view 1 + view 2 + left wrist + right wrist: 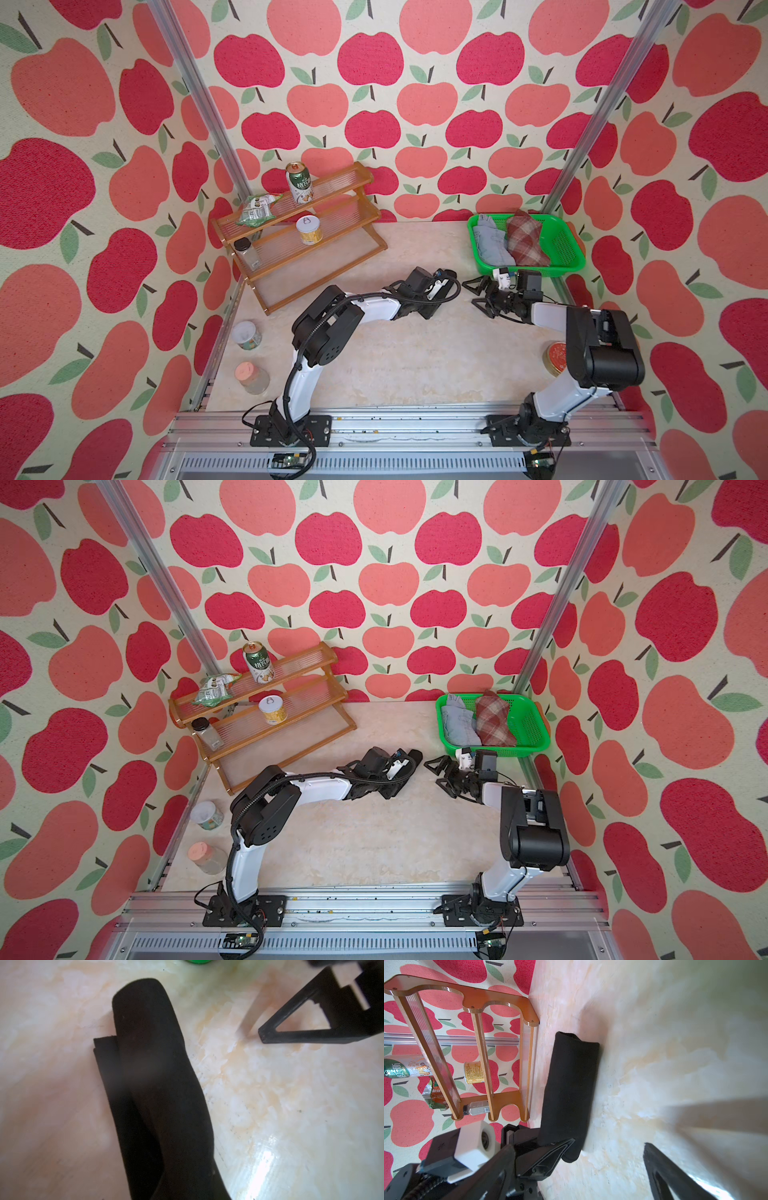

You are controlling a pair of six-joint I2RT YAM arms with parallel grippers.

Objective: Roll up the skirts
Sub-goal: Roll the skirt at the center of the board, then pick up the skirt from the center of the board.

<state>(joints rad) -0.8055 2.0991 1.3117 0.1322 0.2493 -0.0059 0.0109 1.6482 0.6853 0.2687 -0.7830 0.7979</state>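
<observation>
At right of a top view, denim skirt (490, 245) and plaid skirt (525, 243) lie rolled in the basket (567, 249). Mid-frame, left gripper (550, 1147) pinches the rolled black skirt (569, 1093); right gripper (478, 295) gapes empty. Binning remains.

Robot test booth, staged as a pantry: apple-print fabric walls (386, 104) on bare aluminium frame posts (195, 99), marbled cream table (407, 353), stepped amber wooden rack (316, 241) holding tins.
</observation>
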